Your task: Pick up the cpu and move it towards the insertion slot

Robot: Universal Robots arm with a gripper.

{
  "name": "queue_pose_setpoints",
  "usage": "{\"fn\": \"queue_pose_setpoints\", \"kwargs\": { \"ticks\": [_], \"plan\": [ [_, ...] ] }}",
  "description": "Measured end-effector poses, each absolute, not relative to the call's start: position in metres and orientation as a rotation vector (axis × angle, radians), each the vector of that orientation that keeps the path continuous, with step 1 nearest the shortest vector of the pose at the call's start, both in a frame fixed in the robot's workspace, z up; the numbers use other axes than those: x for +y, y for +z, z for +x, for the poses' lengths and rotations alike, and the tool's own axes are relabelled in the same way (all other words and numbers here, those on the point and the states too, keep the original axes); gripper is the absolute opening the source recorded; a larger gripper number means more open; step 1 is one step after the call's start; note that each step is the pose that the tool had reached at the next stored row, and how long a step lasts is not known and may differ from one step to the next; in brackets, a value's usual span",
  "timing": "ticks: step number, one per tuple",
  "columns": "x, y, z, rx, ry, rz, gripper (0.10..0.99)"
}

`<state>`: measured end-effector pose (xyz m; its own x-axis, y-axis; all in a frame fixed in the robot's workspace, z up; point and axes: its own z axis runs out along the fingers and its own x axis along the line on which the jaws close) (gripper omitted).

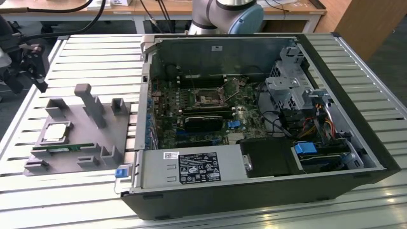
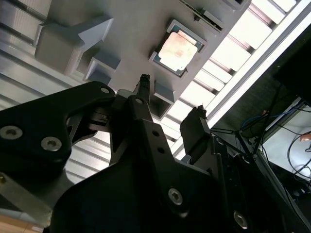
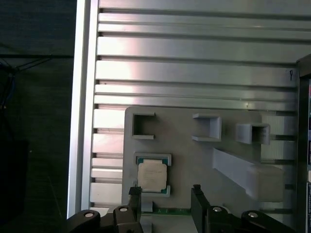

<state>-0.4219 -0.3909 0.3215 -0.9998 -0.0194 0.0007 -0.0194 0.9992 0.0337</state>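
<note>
Slotted aluminium tabletop (image 1: 95, 52) carries all items in the exterior view. A grey fixture plate (image 1: 89, 136) with upright blocks lies at the exterior view's left. An open computer case (image 1: 254, 195) occupies the centre and the exterior view's right. The robot arm base (image 1: 229, 14) stands at the upper centre of the frame, behind the case.

The cpu (image 1: 55, 132) (image 2: 177, 50) (image 3: 152, 175) lies flat, silvery face up, in a square pocket of the fixture plate, at the lower left of the exterior frame. A green memory stick (image 1: 60, 149) lies on the same plate, just beside the pocket.

The insertion slot (image 1: 208, 98) sits on the motherboard inside the case, near the centre of the exterior frame, well apart from the cpu. A long black card (image 1: 203, 121) lies just below it in the frame.

The gripper (image 2: 170, 99) (image 3: 165, 190) hangs above the fixture plate in both wrist views. Its fingers (image 2: 195, 127) are spread apart, with the plate showing through the gap. The fingertips are near the cpu pocket but apart from the cpu. The cpu is not gripped.
</note>
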Motion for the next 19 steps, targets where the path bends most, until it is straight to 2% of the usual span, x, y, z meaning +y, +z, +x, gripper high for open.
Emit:
{"fn": "queue_pose_setpoints", "kwargs": {
  "ticks": [19],
  "plan": [
    [-0.391,0.303,-0.426,-3.140,-0.053,0.030,0.529]
  ]
}}
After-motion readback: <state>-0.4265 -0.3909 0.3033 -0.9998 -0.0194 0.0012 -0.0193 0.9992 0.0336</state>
